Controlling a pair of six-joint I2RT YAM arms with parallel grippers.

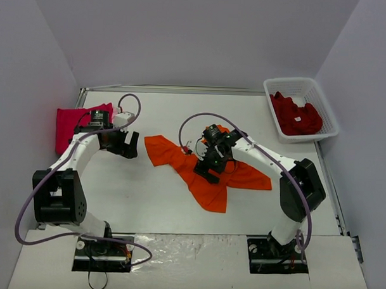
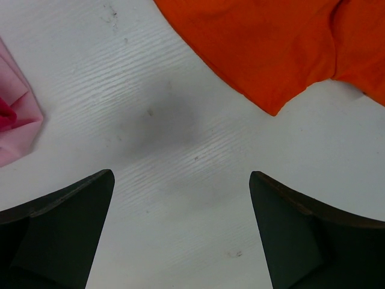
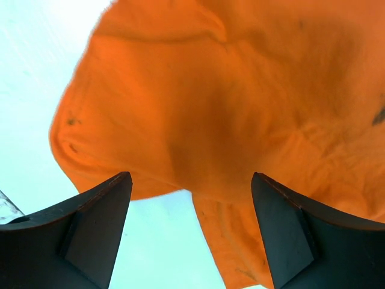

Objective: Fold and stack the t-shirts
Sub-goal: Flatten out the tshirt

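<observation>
- Orange t-shirt [image 1: 208,173] lies spread but rumpled at the middle of the table [image 1: 146,200], with no fold made; it reads as the piece in hand.
- Magenta-pink shirt [image 1: 76,124] rests folded at the left edge, judged to be the start of the stack.
- Dark red shirts [image 1: 295,116] sit heaped in the white basket [image 1: 291,81] at the far right, so most of the task appears to be left.
- Left gripper [image 2: 180,180] hovers over bare table between the pink pile and the orange shirt, jaws wide, holding nothing.
- Right gripper [image 3: 191,180] hangs over the orange cloth, jaws wide, nothing between them.
- Top view alone shows the basket and the whole layout.
- Left wrist view alone shows a pale pink shirt [image 2: 18,120] at the pile, beside a sliver of magenta.
- Right wrist view alone shows the creases and the rolled edge of the orange shirt close up.
</observation>
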